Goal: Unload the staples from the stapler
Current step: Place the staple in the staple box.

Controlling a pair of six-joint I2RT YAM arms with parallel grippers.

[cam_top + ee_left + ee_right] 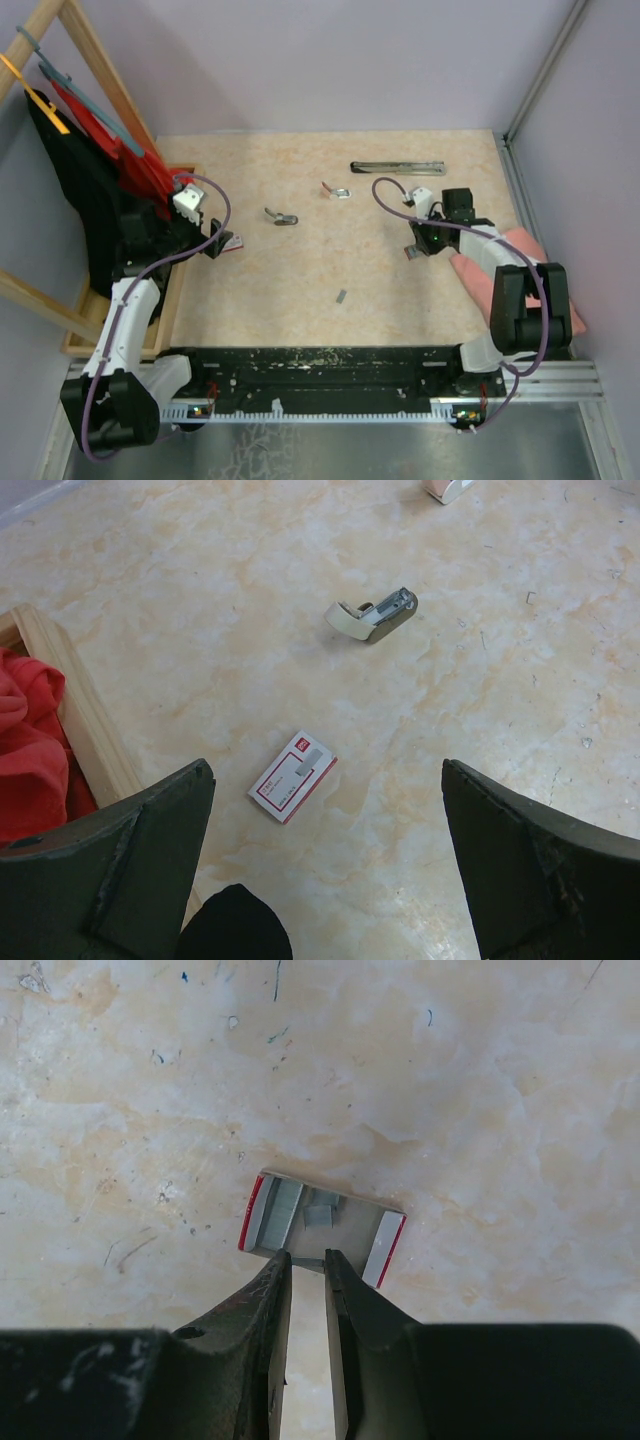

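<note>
A small cream and metal stapler (375,615) lies hinged open on the marbled table, also in the top view (282,216). A second small stapler (337,190) lies farther back. My left gripper (330,860) hangs open above a shut red-and-white box (292,776), touching nothing. My right gripper (307,1257) is shut on a short grey strip of staples (308,1260) at the near edge of an open red-ended box (375,1240). More staples (285,1210) lie inside that box. One loose grey strip (341,296) lies mid-table.
A long thin silver bar (398,167) lies at the back. A wooden frame (175,290) with red cloth (30,750) and black cloth borders the left side. A pink cloth (520,260) lies under the right arm. Walls close the back and right.
</note>
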